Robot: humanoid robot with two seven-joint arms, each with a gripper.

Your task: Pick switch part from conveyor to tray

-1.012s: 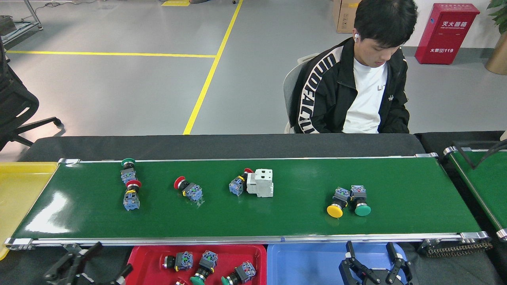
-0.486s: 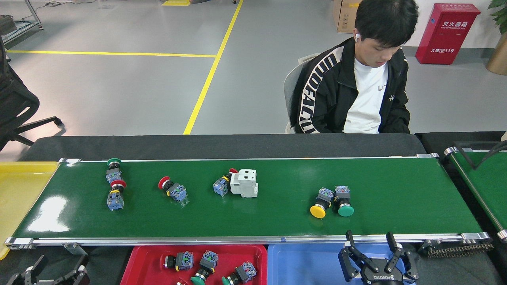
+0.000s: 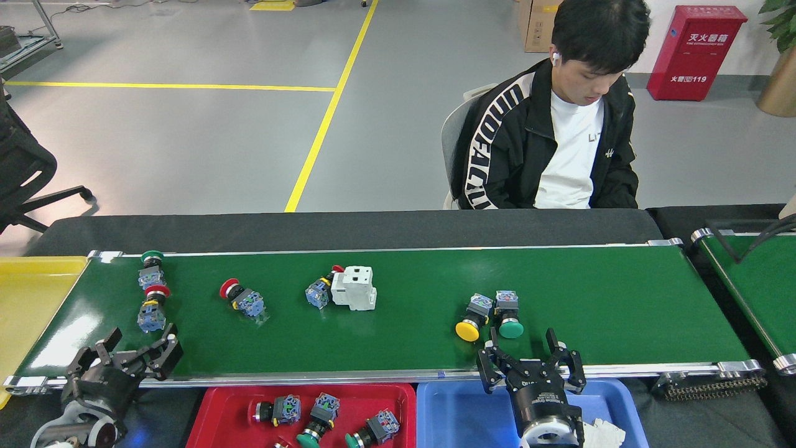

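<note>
Plainly, the switch parts are small, stiff plastic push-buttons: a broad round cap on a narrow neck, with a blocky blue-and-grey contact body behind. I judge them light and hard, unlikely to crush, but liable to roll on the cap and skid on the long glossy dark-green conveyor belt [image 3: 398, 348]; the squarer body looks a surer hold than the smooth cap. Nearest the right tool [image 3: 530, 362] lie the yellow-capped switch part [image 3: 471, 320] and the green-capped switch part [image 3: 508, 316], just beside each other at lower centre-right, so a clean grip on one may nudge the other. The right tool hangs released, fingers spread, over the belt's near rail just below that pair. The left tool [image 3: 127, 353], also released and holding nothing, sits over the near rail at lower left, near the stacked red-capped and green-capped switch parts [image 3: 151, 292]. Against the earlier frames, every part has shifted leftward with the belt, and both tools have come up from the bottom edge to the rail. Below, the red plastic tray [image 3: 217, 404] holds several parts already; the blue plastic tray [image 3: 460, 410] beside it holds a white part that shows.
</note>
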